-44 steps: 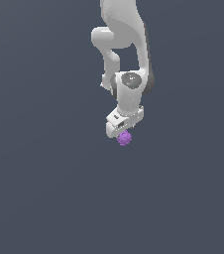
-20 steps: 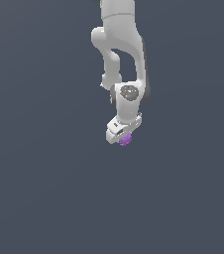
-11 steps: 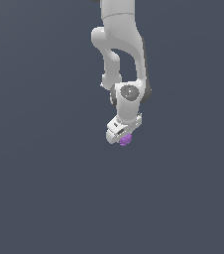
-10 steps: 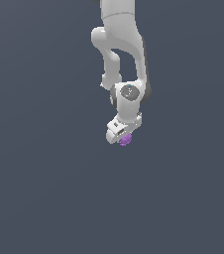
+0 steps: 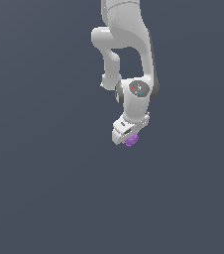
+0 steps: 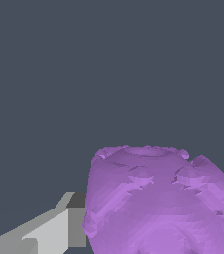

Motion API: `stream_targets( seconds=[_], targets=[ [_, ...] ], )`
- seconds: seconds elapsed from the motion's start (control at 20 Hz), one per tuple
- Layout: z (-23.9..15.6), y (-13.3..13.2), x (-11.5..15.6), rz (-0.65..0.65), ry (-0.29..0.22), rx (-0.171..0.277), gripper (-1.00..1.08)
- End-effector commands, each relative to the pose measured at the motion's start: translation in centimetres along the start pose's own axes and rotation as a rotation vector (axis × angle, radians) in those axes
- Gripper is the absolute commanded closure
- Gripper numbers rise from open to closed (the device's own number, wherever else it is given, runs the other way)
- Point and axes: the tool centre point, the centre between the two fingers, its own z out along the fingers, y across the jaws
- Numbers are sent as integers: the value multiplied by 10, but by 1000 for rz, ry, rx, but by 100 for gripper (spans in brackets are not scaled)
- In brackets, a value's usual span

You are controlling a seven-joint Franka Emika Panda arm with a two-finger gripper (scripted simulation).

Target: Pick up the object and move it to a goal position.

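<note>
At the tip of the white robot gripper (image 5: 126, 136), in the middle of the exterior view, sits the small purple, bumpy, roughly round lump (image 5: 130, 141), tucked against the gripper's underside and partly covered by it. Compared with the picture from about two seconds ago, the wrist has turned and the lump has gone from hanging plainly below the fingers to being drawn close in between them; over the last second the arm has shifted visibly to the right, the lump with it. The wrist view supports a grasp: the purple lump (image 6: 156, 198) fills the near field directly ahead of the camera, with one grey-white fingertip (image 6: 44, 230) showing right beside it, though the contact itself and the second finger are hidden. My judgement is that the jaws are closed onto the lump and that the pick-up step is done or nearly so, leaving the carry to the goal position still to do; no goal marker is visible in either view, so its direction cannot be stated. As to the surroundings, only a plain, uniform dark grey-blue background (image 5: 39, 198) is shown, with no edge, seam, shadow or other object, so whether the lump is clear of a supporting surface cannot be determined.
</note>
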Motion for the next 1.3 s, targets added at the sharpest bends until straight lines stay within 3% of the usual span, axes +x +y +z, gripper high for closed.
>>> stream_targets(
  seconds=[0.0,0.7,1.25],
  targets=[
    [-14,-4,14,-1,1,0,108],
    [-103,-24,109,-1,1,1,108],
    [-154,-34,166,0,0,1,108]
  ],
)
